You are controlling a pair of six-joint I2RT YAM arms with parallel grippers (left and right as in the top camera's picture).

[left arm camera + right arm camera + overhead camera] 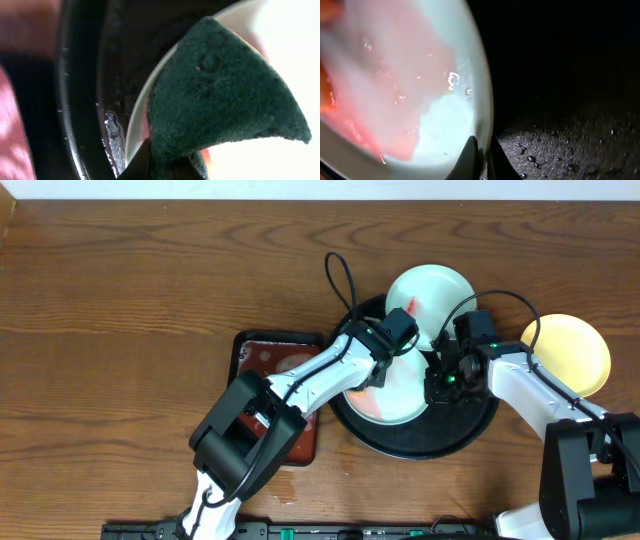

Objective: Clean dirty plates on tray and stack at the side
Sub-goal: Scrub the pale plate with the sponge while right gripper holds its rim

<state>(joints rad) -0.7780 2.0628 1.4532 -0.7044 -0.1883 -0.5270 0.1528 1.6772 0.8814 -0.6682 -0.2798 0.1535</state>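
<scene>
A pale mint plate (396, 402) with a red smear lies on the black tray (420, 448). My left gripper (384, 370) is shut on a dark green sponge (220, 90) and presses it on this plate; its jaws (167, 162) show at the bottom of the left wrist view. My right gripper (437, 380) is shut on the plate's right rim; in the right wrist view its jaws (484, 150) pinch the rim of the plate (445, 115). A second mint plate (432, 295) with a red smear sits at the tray's far edge. A pale yellow plate (570, 352) lies on the table to the right.
A rectangular reddish-brown tray (262, 355) lies left of the black tray, partly under my left arm. The black tray's floor (570, 140) is wet with droplets. The rest is brown wooden table (120, 330).
</scene>
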